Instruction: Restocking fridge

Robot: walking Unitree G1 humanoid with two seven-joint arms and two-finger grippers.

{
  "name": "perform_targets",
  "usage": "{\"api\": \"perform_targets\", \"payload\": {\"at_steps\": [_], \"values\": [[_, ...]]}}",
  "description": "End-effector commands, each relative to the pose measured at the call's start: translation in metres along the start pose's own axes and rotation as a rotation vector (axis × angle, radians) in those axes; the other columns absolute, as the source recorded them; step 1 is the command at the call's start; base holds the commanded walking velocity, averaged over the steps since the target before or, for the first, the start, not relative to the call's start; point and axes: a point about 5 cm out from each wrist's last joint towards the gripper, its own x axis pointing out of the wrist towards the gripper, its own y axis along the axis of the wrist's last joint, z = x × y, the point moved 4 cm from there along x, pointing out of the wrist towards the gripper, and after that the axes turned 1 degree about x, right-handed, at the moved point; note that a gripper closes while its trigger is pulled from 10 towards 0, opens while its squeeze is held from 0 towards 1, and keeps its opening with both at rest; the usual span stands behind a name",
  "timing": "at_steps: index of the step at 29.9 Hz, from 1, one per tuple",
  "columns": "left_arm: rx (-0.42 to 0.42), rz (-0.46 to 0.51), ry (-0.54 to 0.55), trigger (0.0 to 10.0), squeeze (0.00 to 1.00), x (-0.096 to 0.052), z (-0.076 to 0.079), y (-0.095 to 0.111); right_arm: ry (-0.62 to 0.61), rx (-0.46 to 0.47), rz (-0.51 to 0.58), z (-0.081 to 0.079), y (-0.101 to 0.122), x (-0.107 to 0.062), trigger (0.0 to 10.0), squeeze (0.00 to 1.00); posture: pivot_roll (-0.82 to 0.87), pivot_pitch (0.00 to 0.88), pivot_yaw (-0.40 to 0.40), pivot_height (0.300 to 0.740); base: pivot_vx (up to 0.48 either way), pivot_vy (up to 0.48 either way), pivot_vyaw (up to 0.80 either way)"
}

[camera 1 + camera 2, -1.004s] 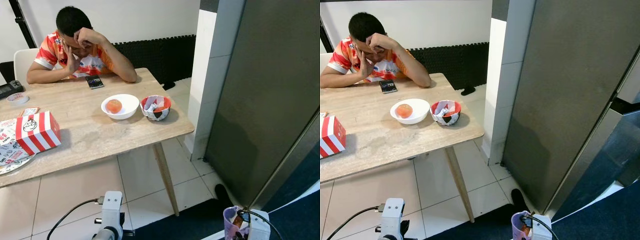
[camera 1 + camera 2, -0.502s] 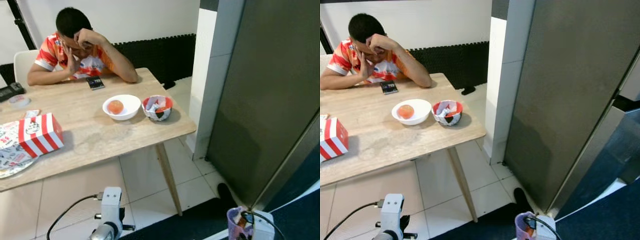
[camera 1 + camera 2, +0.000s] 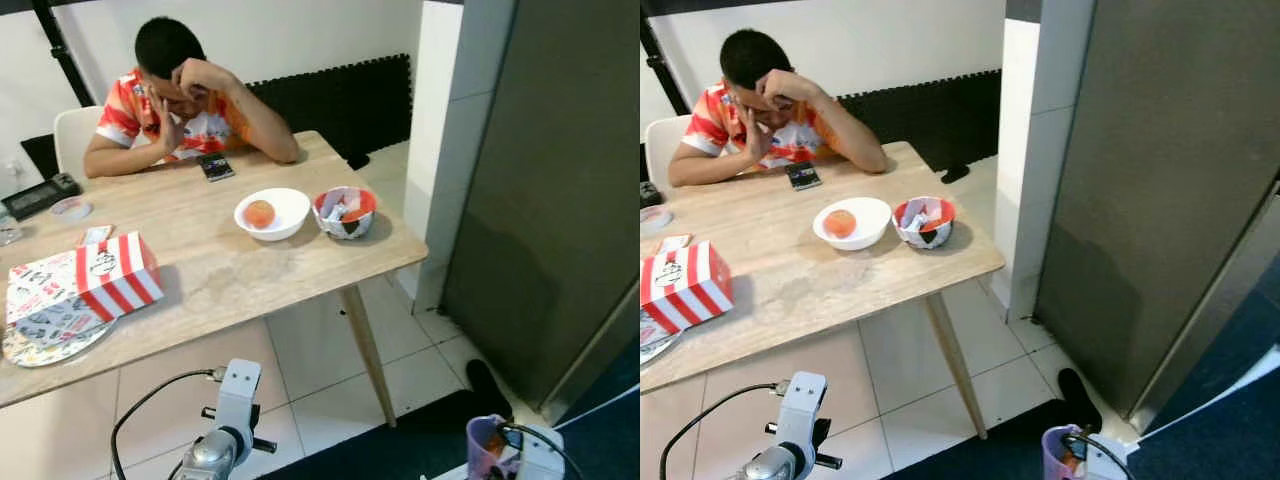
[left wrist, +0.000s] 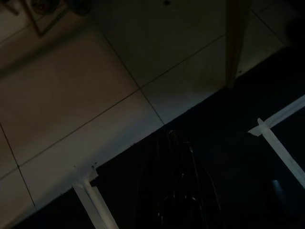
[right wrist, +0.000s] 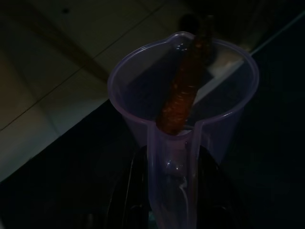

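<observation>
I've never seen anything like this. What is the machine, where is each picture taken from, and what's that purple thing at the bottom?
It is a walking humanoid robot. Two pictures come from cameras in its head, looking down; two from its wrists. The wooden table holds a white bowl with an orange fruit, a red bowl and a striped box; a person sits behind. The right gripper holds a purple cup with a carrot inside. The left gripper hangs idle over the floor.

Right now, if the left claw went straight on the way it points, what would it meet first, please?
Most likely the floor: the left claw points down at the pale tiles just beyond the dark mat; depth is unclear in this dim view.
</observation>
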Motion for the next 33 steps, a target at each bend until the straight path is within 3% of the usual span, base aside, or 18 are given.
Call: {"api": "perform_targets", "payload": {"at_steps": [1, 3, 9, 14, 18, 20, 22, 25, 27, 33], "values": [[0.015, -0.043, -0.007, 10.0, 0.0, -0.003, 0.002, -0.012, 0.003, 0.008, 0.028, -0.003, 0.005, 0.0, 10.0, 0.0, -0.06, 0.0, 0.077, 0.74, 0.0, 0.0, 0.0], [0.002, -0.073, -0.009, 10.0, 0.0, -0.006, 0.007, -0.025, 0.019, -0.048, 0.05, -0.006, 0.013, 0.002, 10.0, 0.0, -0.07, 0.0, 0.071, 0.74, 0.0, 0.0, 0.0], [-0.034, -0.082, -0.032, 10.0, 0.0, -0.007, 0.025, -0.035, 0.008, -0.132, 0.072, 0.006, 0.025, 0.002, 10.0, 0.0, -0.1, 0.003, 0.038, 0.74, 0.0, 0.0, 0.0], [-0.024, -0.102, -0.027, 10.0, 0.0, -0.01, 0.025, -0.043, 0.014, -0.186, 0.072, 0.004, 0.022, 0.001, 10.0, 0.0, -0.1, 0.0, 0.023, 0.74, 0.0, 0.0, 0.0], [-0.066, -0.1, 0.022, 10.0, 0.0, -0.013, 0.014, -0.048, 0.033, -0.214, 0.069, -0.007, 0.016, 0.0, 10.0, 0.0, -0.12, 0.0, -0.011, 0.74, 0.0, 0.0, 0.0], [-0.056, -0.09, 0.019, 10.0, 0.0, -0.013, 0.017, -0.046, 0.038, -0.214, 0.079, -0.007, 0.018, 0.0, 10.0, 0.0, -0.11, 0.0, -0.02, 0.74, 0.0, 0.0, 0.0], [-0.072, -0.085, 0.033, 10.0, 0.0, -0.012, 0.021, -0.045, 0.065, -0.278, 0.058, -0.007, 0.017, 0.001, 10.0, 0.0, -0.06, 0.003, -0.053, 0.74, 0.0, 0.0, 0.0], [-0.066, -0.077, 0.029, 10.0, 0.0, -0.011, 0.024, -0.043, 0.061, -0.278, 0.057, -0.005, 0.018, 0.001, 10.0, 0.0, -0.05, 0.0, -0.049, 0.74, 0.0, 0.0, 0.0], [-0.023, -0.068, -0.015, 10.0, 0.0, -0.009, 0.035, -0.04, 0.034, -0.236, 0.08, 0.003, 0.031, 0.002, 10.0, 0.0, -0.04, 0.021, -0.046, 0.74, 0.0, 0.0, 0.0], [-0.003, -0.073, 0.001, 10.0, 0.0, -0.008, 0.028, -0.036, 0.032, -0.21, 0.076, -0.004, 0.03, 0.003, 10.0, 0.0, -0.02, 0.029, -0.042, 0.74, 0.0, 0.0, 0.0]]}}
